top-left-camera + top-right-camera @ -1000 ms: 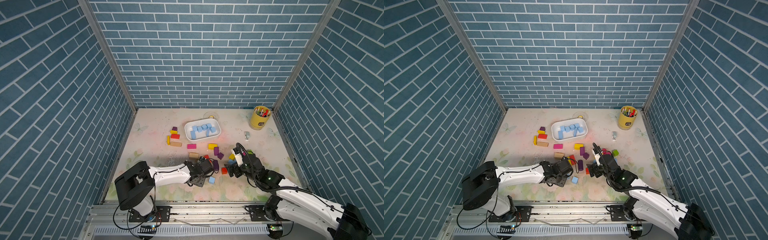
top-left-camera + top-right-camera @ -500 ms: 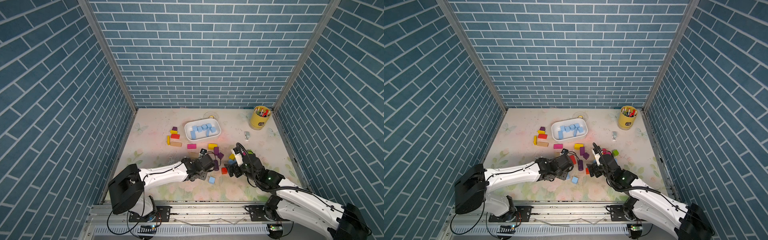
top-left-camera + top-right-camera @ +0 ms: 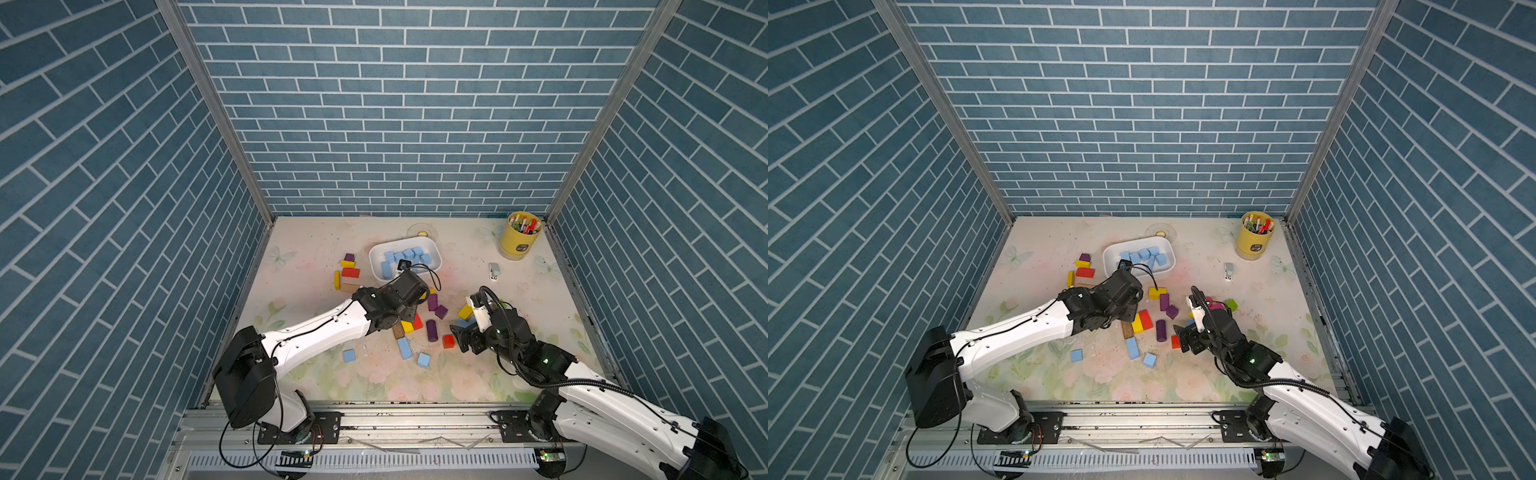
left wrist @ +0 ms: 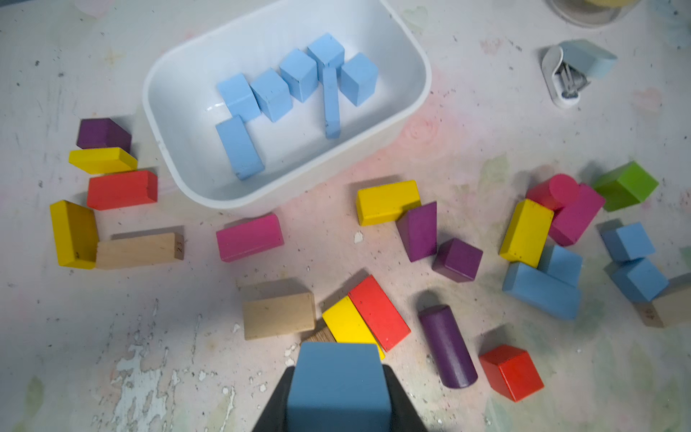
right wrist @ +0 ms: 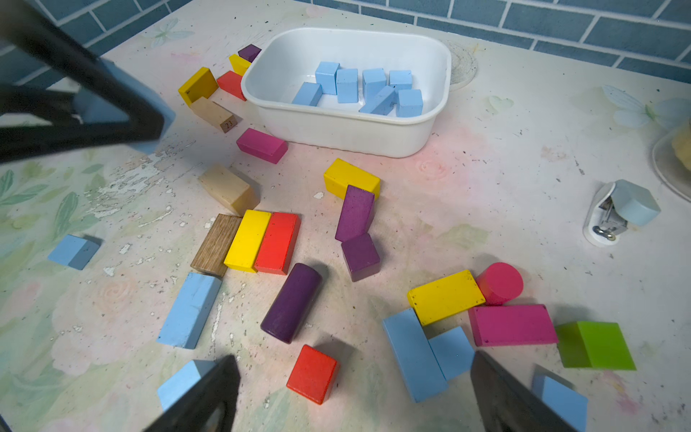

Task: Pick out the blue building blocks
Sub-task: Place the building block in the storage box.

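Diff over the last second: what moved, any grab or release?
The left gripper carried its blue block from near the front edge out toward the tray. It was shut on the block throughout, with no grab or release. The right gripper stayed open and in place, and the tray did not move.

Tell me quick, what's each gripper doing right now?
Left gripper: closed on a blue block.
Right gripper: open, holding nothing.
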Robot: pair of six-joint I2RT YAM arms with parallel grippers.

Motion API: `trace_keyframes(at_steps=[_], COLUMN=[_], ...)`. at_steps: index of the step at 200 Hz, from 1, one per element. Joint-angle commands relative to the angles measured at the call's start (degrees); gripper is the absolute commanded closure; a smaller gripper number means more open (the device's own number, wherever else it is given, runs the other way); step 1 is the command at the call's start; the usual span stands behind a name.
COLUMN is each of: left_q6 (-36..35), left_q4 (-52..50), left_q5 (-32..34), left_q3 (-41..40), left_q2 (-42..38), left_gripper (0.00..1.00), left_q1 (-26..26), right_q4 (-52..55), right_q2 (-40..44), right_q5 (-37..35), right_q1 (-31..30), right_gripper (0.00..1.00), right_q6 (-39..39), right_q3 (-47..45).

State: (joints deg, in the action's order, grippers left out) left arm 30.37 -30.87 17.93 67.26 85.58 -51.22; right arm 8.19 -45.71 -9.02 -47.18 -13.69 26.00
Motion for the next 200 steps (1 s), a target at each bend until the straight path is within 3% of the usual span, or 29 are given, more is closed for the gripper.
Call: trace_keyframes(at_steps=[1,85,200], left_q6=[-2.1,-2.8,-3.0], left_q4=[0.5,-1.9,-4.9], left_q5=[-1.1,-8.0,-14.3], left_q3=[3.3,17.5,38.4], left_q2=[1.4,15.7,39.0], left_gripper=[0.89,0.86,0.78], left_q1=[2.8,11.9,13.5], right_q4=[0.2,-0.4,2.8], right_q2=[0.4,0.0,2.3], right_q5=[-0.7,-1.1,-1.9], right_q1=[0.1,0.1,0.1], right_gripper=[0.04,0.04,0.04], right_q6=[-0.5,-0.5,-1.0], right_q3=[-0.8,-1.1,-0.2])
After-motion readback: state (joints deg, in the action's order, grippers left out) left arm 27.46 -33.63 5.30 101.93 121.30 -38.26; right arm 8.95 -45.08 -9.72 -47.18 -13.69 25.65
